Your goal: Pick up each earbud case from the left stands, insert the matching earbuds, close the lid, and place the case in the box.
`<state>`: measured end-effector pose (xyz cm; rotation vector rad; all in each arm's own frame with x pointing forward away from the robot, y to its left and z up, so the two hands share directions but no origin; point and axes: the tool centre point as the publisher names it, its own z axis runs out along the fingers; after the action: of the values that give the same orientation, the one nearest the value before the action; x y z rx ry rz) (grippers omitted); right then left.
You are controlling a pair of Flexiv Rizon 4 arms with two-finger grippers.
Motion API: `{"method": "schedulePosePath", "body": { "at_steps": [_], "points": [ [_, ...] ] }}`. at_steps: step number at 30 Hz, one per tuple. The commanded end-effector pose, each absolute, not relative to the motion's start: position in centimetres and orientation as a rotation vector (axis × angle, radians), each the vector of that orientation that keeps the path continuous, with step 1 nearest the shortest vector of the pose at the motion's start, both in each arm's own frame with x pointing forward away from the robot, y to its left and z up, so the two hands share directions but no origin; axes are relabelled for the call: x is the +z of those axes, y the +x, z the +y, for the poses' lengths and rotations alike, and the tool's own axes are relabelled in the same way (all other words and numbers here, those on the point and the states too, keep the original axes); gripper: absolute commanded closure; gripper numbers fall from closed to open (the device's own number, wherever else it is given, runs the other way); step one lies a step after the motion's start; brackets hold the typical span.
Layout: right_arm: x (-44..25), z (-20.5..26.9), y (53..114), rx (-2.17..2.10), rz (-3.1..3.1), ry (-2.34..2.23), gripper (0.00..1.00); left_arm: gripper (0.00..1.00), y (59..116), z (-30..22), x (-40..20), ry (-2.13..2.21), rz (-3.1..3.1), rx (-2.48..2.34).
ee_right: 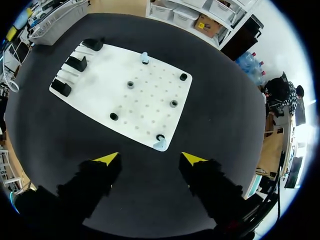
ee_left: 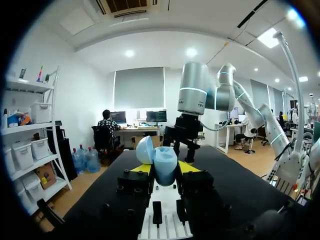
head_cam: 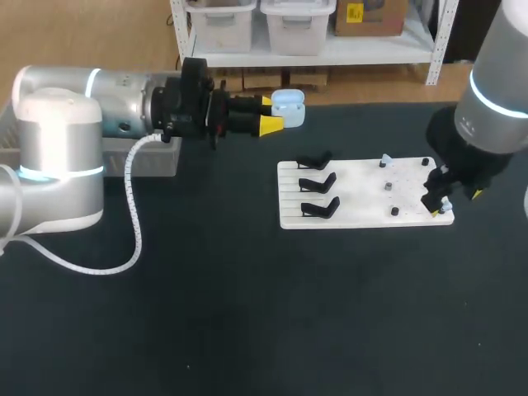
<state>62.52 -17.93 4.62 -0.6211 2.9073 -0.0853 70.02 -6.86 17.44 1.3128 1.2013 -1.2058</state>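
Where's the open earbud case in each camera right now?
Head view: earbud case in the left end effector, up-left of the white board.
Left wrist view: between its own yellow tips, lid open.
Right wrist view: not in it.
Shared landmark: the white board, in all three.

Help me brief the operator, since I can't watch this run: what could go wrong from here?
The right gripper is open over a small earbud at the corner of the white board; a slightly off grasp might knock it onto the table. The left gripper holds the open case aloft by its sides, so pressing an earbud in could tilt it or make it slip.
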Motion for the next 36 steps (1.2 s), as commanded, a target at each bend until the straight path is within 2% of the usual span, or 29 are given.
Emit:
{"method": "schedulePosePath", "body": {
  "at_steps": [1,7,36],
  "points": [
    [4.0,-17.9,62.8,-0.109,2.886,-0.612,0.35,1.0,69.9,-6.8,17.4,1.308,1.2,-1.201],
    [3.5,-18.3,63.2,-0.142,2.863,-0.592,0.5,1.0,69.9,-6.8,17.4,1.308,1.2,-1.201],
    [2.1,-18.4,63.7,-0.18,2.859,-0.56,0.6,1.0,69.9,-6.8,17.4,1.308,1.2,-1.201]
  ]
}}
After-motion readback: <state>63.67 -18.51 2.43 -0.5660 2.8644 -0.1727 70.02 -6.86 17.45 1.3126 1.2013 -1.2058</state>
